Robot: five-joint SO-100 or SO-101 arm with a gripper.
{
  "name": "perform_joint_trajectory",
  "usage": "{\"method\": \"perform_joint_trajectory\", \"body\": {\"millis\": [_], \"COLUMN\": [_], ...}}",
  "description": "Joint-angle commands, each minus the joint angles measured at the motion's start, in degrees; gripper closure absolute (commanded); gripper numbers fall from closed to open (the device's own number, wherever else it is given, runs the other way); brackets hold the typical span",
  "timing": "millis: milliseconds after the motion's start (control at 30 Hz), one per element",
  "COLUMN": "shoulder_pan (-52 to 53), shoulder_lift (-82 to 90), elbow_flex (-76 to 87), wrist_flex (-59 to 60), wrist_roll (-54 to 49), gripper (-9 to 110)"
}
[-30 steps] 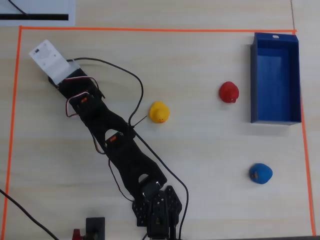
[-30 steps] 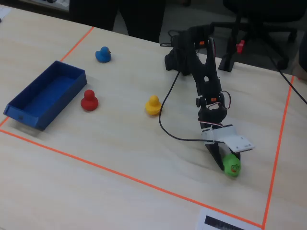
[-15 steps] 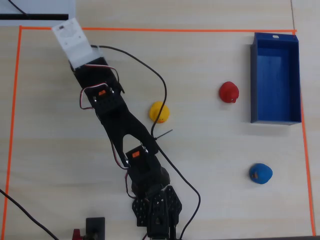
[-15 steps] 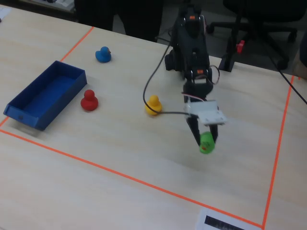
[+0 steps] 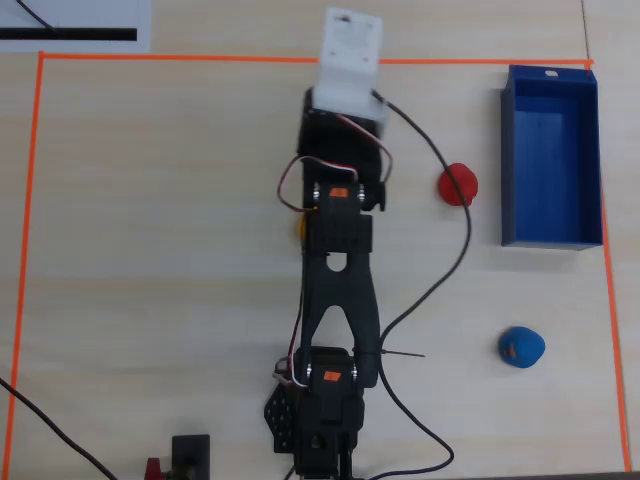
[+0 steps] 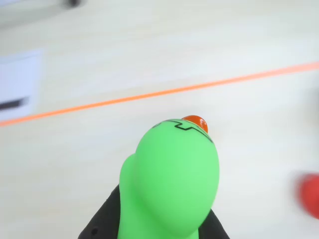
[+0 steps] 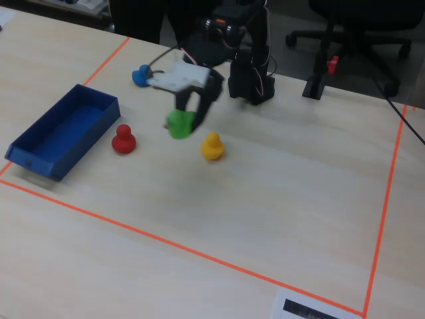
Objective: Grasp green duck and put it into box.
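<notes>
In the wrist view the green duck (image 6: 172, 184) fills the lower middle, orange beak pointing away, with black fingers (image 6: 102, 224) pressed against its sides. My gripper (image 6: 159, 231) is shut on it. The fixed view shows the green duck (image 7: 179, 124) hanging above the table in my gripper (image 7: 187, 127), between the red duck (image 7: 123, 139) and the yellow duck (image 7: 212, 146). The dark-blue box (image 7: 40, 166) lies to the left of them, apart. In the overhead view the box (image 5: 506, 160) is at the right, and the white wrist mount (image 5: 348, 55) hides the duck.
A red duck (image 5: 458, 184) sits between the arm (image 5: 340, 210) and the box. A blue duck (image 5: 521, 346) lies at the lower right. The yellow duck (image 5: 300, 225) is nearly hidden under the arm. Orange tape (image 5: 200, 58) borders the work area.
The arm has swung from the overhead view's left side to its middle, carrying the green duck off the table toward the red duck and box.
</notes>
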Motion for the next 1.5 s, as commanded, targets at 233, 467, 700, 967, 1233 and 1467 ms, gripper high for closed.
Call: {"method": "perform_joint_trajectory", "body": {"millis": [233,467,700,967,1233,1467], "shoulder_pan": [32.5,42.9,45.1,41.3,38.9,38.5], "shoulder_lift": [-10.3,-19.5,-24.4,-29.5,-36.3,-41.8], "elbow_flex": [-20.0,-17.3,-10.6,-9.3,-9.7,-13.8], "wrist_flex": [-0.3,-8.7,-15.4,-22.5,-31.8,-35.5], "wrist_roll": [-3.3,-6.2,-7.5,-7.8,-9.4,-10.5], "gripper": [101,101,101,101,101,101]}}
